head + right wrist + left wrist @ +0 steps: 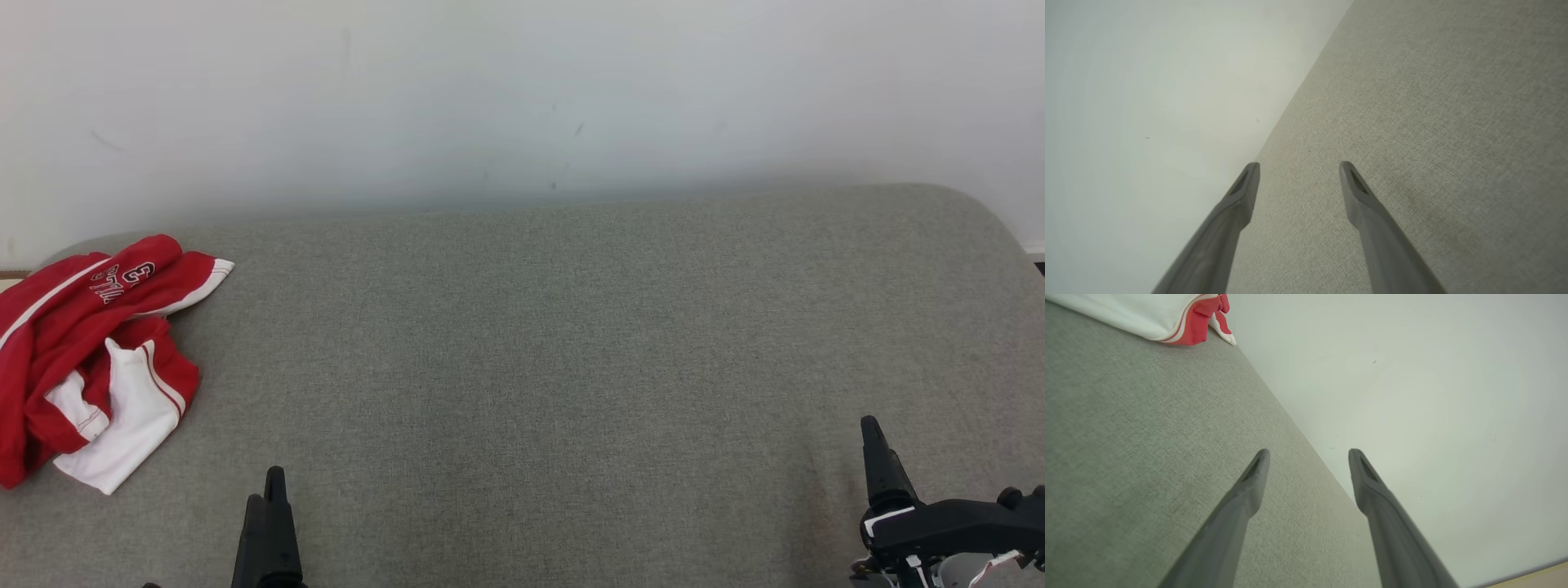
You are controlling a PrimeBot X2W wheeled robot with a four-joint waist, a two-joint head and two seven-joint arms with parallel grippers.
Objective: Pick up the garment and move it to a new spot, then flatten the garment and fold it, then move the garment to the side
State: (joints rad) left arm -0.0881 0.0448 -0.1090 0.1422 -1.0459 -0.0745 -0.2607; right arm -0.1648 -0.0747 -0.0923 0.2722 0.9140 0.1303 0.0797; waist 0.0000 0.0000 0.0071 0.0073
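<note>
The red-and-white jersey (pixel 90 359) lies crumpled at the left end of the grey fabric surface (pixel 555 343), its heap stretched roughly from the surface's back edge toward its front. The left hand (pixel 1308 453) is by the surface's front edge, fingers apart and empty, with the jersey ahead and to its left. The right hand (pixel 1299 165), also spread and empty, is toward the surface's right end, well apart from the jersey. I judge the left arm the nearer for the pickup.
</note>
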